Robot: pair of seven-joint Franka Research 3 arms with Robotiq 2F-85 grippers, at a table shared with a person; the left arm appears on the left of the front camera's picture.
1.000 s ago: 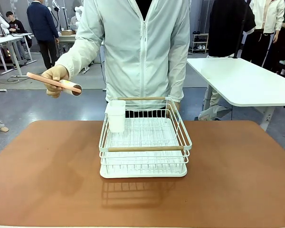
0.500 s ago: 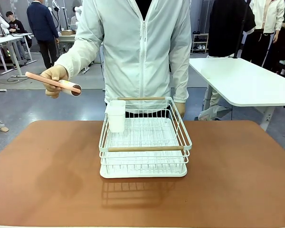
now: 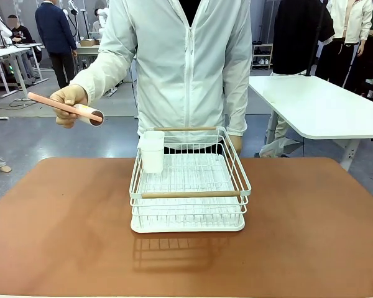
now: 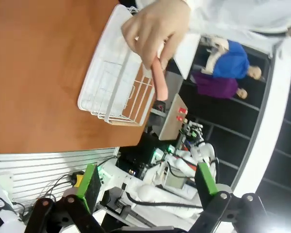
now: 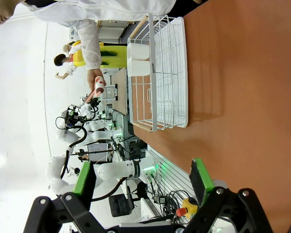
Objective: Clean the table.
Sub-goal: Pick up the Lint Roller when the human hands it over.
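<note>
Your left pincer (image 4: 146, 183) is spread wide, with nothing between its green pads. In its wrist view the reddish-brown worktop (image 3: 62, 236) lies well ahead of it. That worktop fills the lower half of your front view, between you and the person (image 3: 186, 62) standing at its far side.

At the far left, a hand (image 3: 68, 98) holds a roller (image 3: 87, 113) by its pink handle. It is up in the air, clear of the worktop and left of the rack (image 3: 189, 194), and the tube's dark end faces you.

In the middle, the white wire rack sits on the worktop, nearer the far edge than yours. One wooden bar runs across its front and another across its back. A white cup (image 3: 152, 152) sits inside the rack's far left corner. The person stands just behind the rack in a pale zipped jacket, the other arm hanging down by the rack's far right corner.

To the right, a white table (image 3: 323, 105) stands beyond the worktop, apart from it.

Your right pincer (image 5: 140, 175) is also fully open and empty. In its wrist view the worktop and rack lie ahead of it.
</note>
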